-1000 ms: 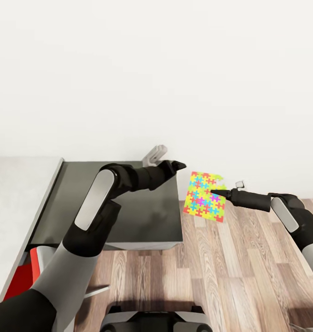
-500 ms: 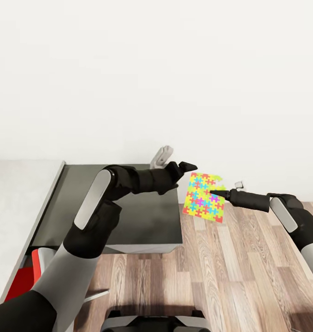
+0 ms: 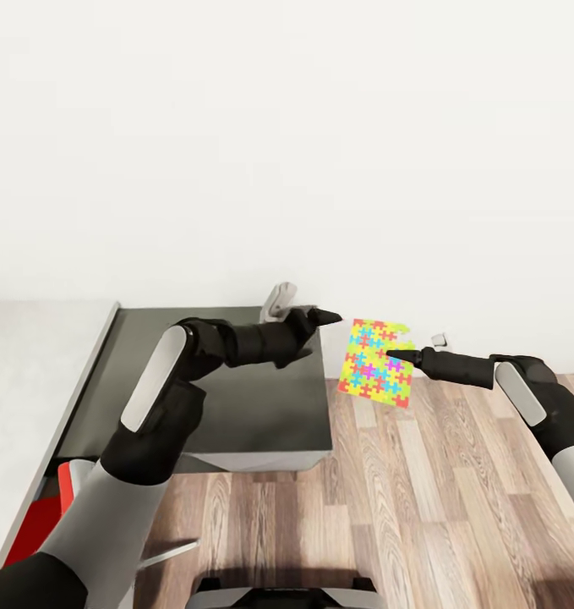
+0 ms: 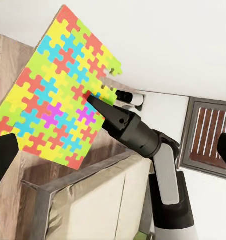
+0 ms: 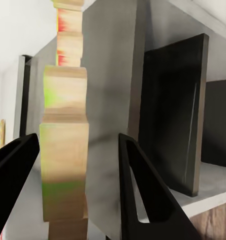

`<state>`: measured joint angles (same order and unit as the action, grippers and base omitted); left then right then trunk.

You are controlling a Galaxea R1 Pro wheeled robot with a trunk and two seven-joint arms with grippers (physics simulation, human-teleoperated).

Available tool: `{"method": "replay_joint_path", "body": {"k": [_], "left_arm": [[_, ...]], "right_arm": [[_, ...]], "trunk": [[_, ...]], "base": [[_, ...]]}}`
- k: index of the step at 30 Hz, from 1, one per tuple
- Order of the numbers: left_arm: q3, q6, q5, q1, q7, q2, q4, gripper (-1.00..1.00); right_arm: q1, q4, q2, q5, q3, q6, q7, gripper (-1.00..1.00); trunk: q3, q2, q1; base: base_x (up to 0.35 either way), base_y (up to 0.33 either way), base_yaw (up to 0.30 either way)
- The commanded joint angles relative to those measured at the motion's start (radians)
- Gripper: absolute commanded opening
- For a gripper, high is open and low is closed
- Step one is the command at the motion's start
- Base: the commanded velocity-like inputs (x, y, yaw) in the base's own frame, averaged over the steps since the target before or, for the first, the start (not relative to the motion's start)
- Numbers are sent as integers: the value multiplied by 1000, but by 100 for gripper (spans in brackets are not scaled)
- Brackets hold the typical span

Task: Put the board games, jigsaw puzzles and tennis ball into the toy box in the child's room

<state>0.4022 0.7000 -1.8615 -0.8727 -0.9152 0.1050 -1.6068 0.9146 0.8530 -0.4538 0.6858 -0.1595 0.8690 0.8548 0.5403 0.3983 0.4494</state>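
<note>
Head view: my right tool (image 3: 394,354) pinches the jigsaw puzzle (image 3: 374,362) upright over the wood floor (image 3: 422,491), just beside the dark surface (image 3: 236,406); my left tool (image 3: 325,317) is open, empty.

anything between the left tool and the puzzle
Nothing: in the head view only bare white wall shows in the gap between the left tool and the jigsaw puzzle.

a home room, going by the wood-plank floor (image 3: 422,491), white wall (image 3: 320,127), grey-topped desk (image 3: 236,397), red chair (image 3: 41,516).
</note>
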Motion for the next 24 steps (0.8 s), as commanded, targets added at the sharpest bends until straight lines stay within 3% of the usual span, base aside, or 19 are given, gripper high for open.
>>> {"method": "replay_joint_path", "body": {"k": [1,4,8,10,15,20,24], "left_arm": [[-16,3,-9,1,-5,-8,-1,100],[-46,5,-10,0,11,-19,-1,100],[-120,12,-17,-22,74,-40,-1,100],[-139,18,-19,-28,92,-45,0,100],[-212,86,-24,-24,154,-89,-1,100],[-257,124,-27,-3,205,-126,0,100],[-278,138,-27,10,260,-140,-1,100]], "right_arm": [[1,1,-2,4,-2,4,-1,-100],[1,2,-4,5,-2,4,-3,-100],[1,3,-8,6,-1,4,-5,-100],[1,4,-8,6,-1,4,-6,-100],[1,5,-5,6,-2,4,-7,-100],[0,15,-4,5,-3,4,-8,-100],[0,26,-4,5,-3,4,-8,-100]], "trunk": [[0,2,1],[-5,2,1],[-12,2,1],[-15,2,1],[-23,2,1],[-31,2,1],[-38,2,1]], "base": [[0,0,-78],[0,0,-83],[0,0,-88],[0,0,-90],[0,0,-92],[0,0,-96],[0,0,-105]]}}
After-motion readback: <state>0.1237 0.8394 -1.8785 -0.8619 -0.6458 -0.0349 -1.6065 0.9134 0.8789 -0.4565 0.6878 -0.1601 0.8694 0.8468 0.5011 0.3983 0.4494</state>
